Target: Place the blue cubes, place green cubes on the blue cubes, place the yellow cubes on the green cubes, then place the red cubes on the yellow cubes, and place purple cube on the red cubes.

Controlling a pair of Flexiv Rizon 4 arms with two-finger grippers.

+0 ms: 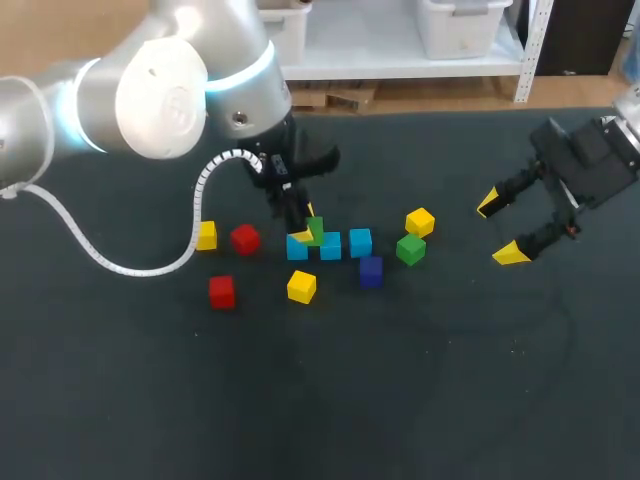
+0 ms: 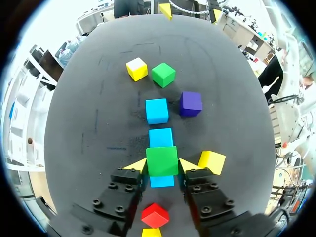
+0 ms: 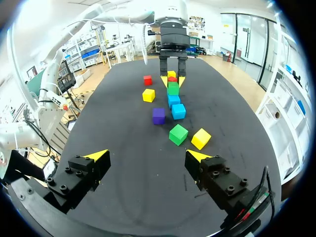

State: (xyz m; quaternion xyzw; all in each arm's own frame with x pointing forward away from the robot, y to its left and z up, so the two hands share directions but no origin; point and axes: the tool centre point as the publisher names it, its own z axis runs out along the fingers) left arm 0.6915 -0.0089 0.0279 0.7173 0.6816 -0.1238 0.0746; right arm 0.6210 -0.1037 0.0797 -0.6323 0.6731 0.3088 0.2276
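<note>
The left gripper has a green cube pinched between its yellow tips, one tip on each of two opposite faces. What counts now is how that cube sits over the blue row. The three blue cubes lie in a line running straight out ahead of the gripper, so the fingers close across the row, not along it. The green cube hangs over the near end. In the left wrist view it covers the joint between the two nearer blue cubes, not the middle of either. I cannot tell whether it already rests on them or hangs just above. To my eye the next move is a short drop and release, with little sideways correction needed if a bridging fit is wanted. The right gripper is well away beyond the row's far end, spread wide and empty, so the left arm is plainly the nearer. The table is a flat, dark, matte mat that should hold the cubes steady. Room is fair. One yellow cube sits near the row's near end on one finger's side but apart from it, and a red cube lies behind that end, under the gripper. The purple cube is just beside the far blue cube. A spare green cube and another yellow lie past the far end.
</note>
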